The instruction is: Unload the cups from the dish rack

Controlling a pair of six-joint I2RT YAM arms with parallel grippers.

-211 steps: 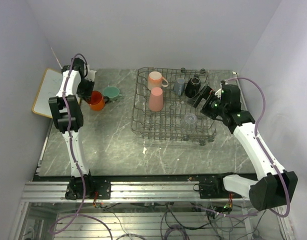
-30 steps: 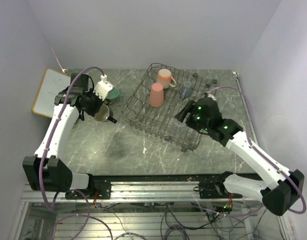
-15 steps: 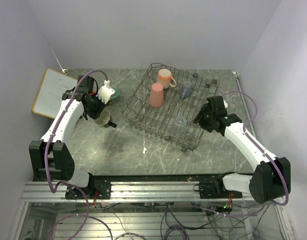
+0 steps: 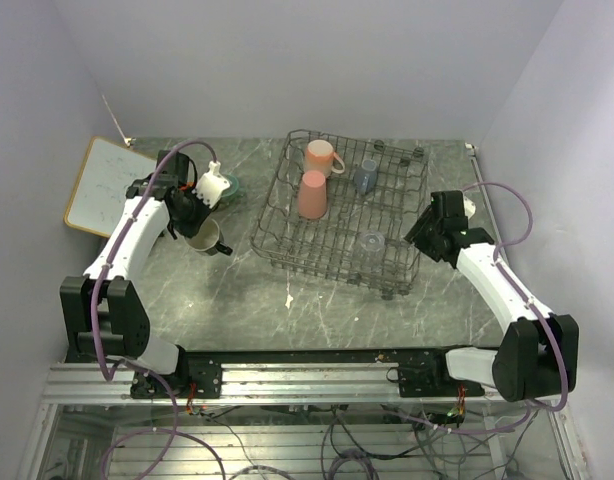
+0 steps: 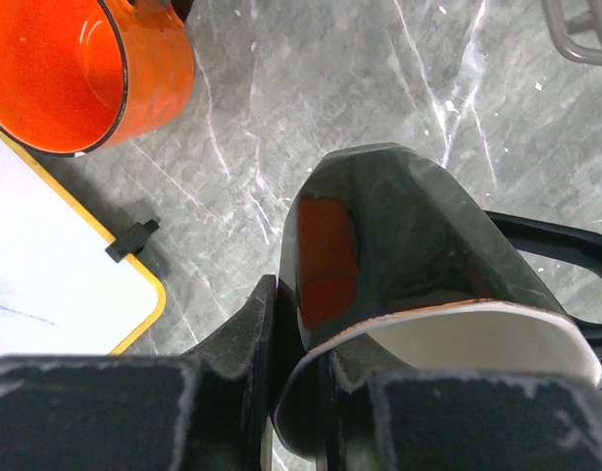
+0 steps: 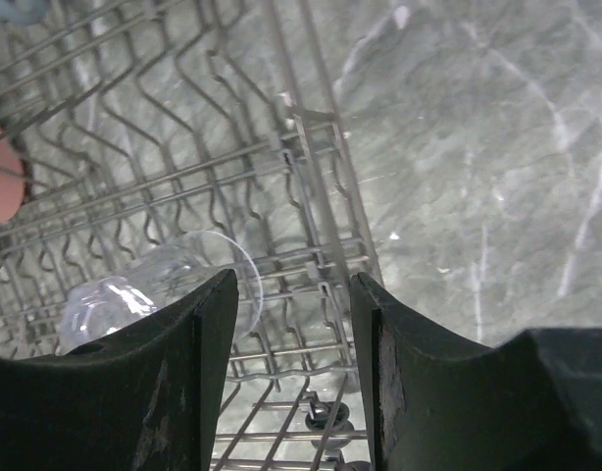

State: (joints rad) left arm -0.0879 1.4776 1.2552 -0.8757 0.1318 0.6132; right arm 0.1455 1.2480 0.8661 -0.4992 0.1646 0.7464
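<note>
My left gripper (image 5: 296,334) is shut on the rim of the black mug (image 5: 399,235), one finger outside the wall and one inside. The mug (image 4: 207,238) hangs low over the table, left of the dish rack (image 4: 287,250). Beside it stand the orange mug (image 5: 75,69) and the mint green cup (image 4: 228,187). In the rack are a pink mug (image 4: 320,155), a tall pink tumbler (image 4: 311,194), a grey-blue cup (image 4: 365,177) and a clear glass (image 6: 154,285) standing upside down on the wires. My right gripper (image 6: 291,294) is open over the rack's right rim (image 6: 311,177), gripping nothing.
A wood-framed whiteboard (image 4: 97,185) lies at the far left, its corner (image 5: 46,265) close to the black mug. Walls close in the table at the back and on both sides. The rack's wheeled feet show below the right gripper.
The dish rack has swung from nearly square with the table to skewed. My right gripper has drawn back right to the rack's rim, jaws narrower. The left arm has risen and now holds the black mug.
</note>
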